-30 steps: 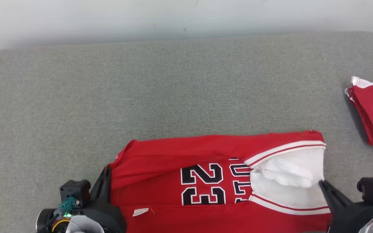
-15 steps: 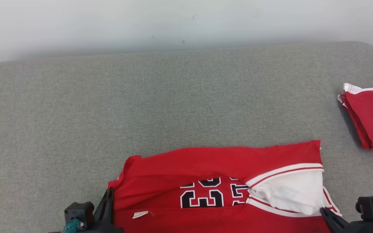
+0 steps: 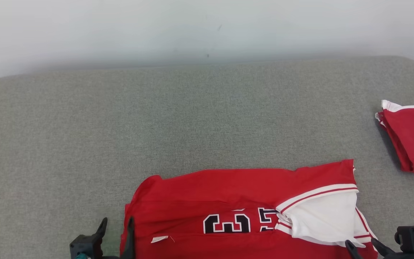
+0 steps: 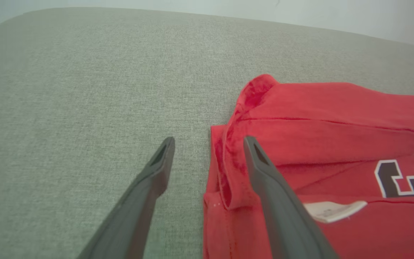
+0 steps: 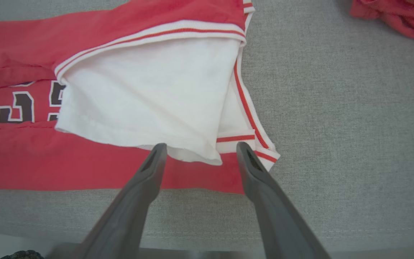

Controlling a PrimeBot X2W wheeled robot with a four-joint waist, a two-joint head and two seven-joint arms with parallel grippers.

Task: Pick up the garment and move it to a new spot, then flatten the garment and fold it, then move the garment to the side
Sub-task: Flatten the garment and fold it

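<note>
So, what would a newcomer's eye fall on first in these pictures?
The bright red jersey lies at the near edge of the grey surface, its black number half covered and white fabric showing at its right end. A second red garment sits at the right edge.

A broad tabletop covered in grey, slightly greenish woven fabric spreads across the head view, and its far corners are rounded. Behind it, meeting its far edge, stands a plain pale wall, whitish with a faint green cast and marked by a few small dark scuffs. The light is soft and even, leaving only a dim, blurred shadow along the line where wall and fabric meet. The weave shows clearly in the left wrist view.
</note>
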